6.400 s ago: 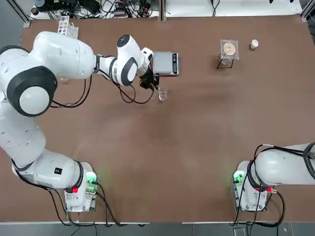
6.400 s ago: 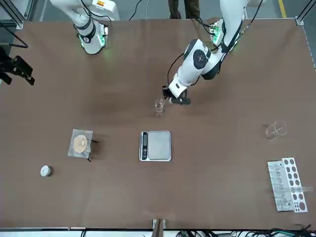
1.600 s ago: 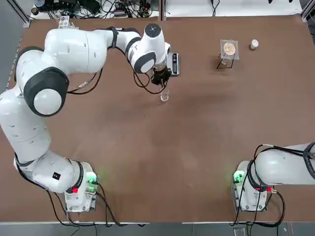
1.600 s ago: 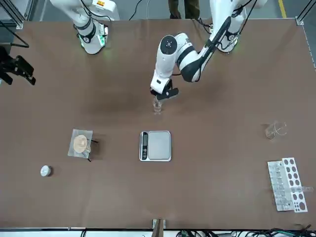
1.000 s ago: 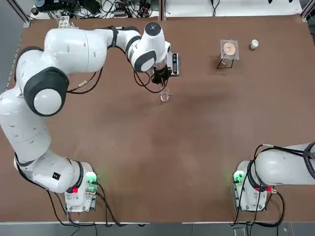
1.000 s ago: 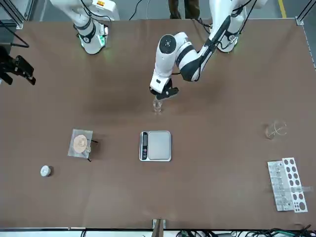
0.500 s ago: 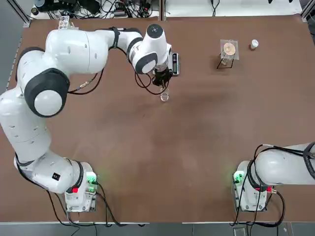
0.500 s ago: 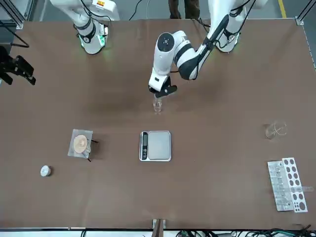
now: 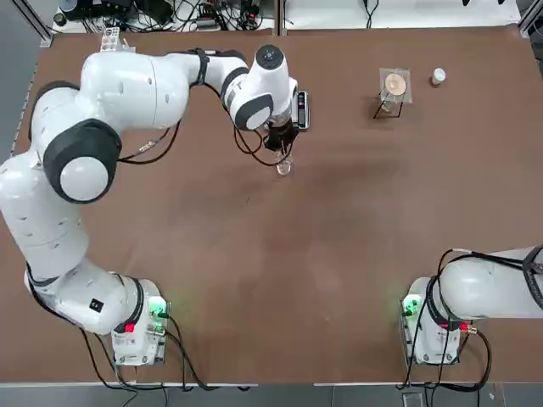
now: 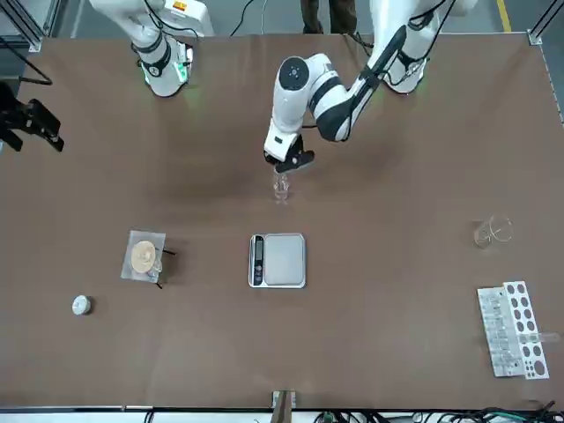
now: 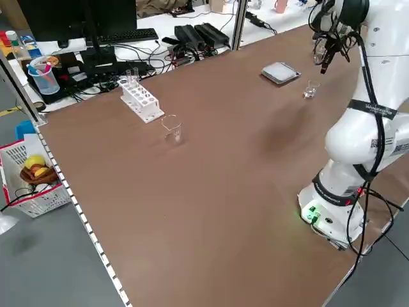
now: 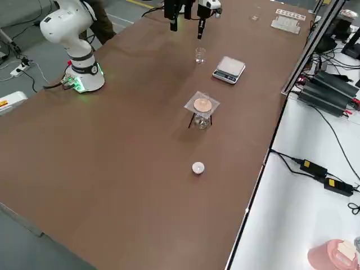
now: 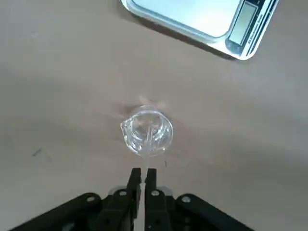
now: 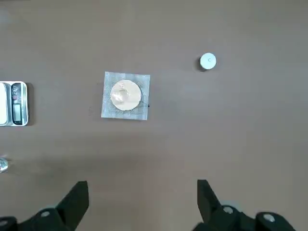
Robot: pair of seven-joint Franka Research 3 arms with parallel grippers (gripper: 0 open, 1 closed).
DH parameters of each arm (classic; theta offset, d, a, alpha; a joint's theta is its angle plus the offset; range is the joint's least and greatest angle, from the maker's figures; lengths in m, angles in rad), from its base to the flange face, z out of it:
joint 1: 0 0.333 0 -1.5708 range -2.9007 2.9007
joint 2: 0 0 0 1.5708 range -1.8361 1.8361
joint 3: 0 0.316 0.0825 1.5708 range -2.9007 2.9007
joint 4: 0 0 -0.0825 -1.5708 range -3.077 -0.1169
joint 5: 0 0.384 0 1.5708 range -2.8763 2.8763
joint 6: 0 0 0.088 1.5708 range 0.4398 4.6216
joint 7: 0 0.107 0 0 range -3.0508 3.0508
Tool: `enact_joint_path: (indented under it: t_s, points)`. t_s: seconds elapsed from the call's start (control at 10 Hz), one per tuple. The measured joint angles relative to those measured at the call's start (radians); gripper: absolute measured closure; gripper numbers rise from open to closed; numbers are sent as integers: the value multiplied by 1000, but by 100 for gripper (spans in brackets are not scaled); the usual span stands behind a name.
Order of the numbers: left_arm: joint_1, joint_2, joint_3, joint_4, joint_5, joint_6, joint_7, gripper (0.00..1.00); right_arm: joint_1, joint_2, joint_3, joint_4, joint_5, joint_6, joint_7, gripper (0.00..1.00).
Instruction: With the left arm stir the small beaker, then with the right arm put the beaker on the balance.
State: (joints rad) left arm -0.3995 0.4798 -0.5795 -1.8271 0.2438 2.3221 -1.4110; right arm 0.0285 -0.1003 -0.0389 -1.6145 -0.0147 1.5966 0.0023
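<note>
Your left gripper (image 13: 142, 174) is pinched closed on a thin clear rod (image 13: 146, 150) that dips into the small beaker (image 13: 146, 130) just below it; the balance (image 13: 201, 19) sits beyond.

Left arm (image 9: 127, 93) reaches far across the table, wrist bent down, left gripper (image 13: 142, 176) pointing at the surface with fingers nearly together. Right arm (image 9: 488, 288) is held still up high, right gripper (image 14: 139, 197) spread wide.
</note>
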Motion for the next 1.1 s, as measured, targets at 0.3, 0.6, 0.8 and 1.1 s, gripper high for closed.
enact_joint_path:
  t_s: [0.3, 0.6, 0.8, 1.1]
  points:
    - [13, 1, 6, 0, 16, 0, -2, 93, 0, 0, 1, 0, -1, 0, 0, 0]
    - [24, 4, 7, 0, 21, 0, -2, 93, 0, 0, 1, 0, -1, 0, 0, 0]
    - [7, 4, 3, 1, 21, 0, -18, 93, 0, 0, 1, 0, -1, 0, 0, 0]
    - [-24, 6, 2, 1, 21, -4, -46, 93, 0, 0, 1, 2, -1, 1, 0, 0]
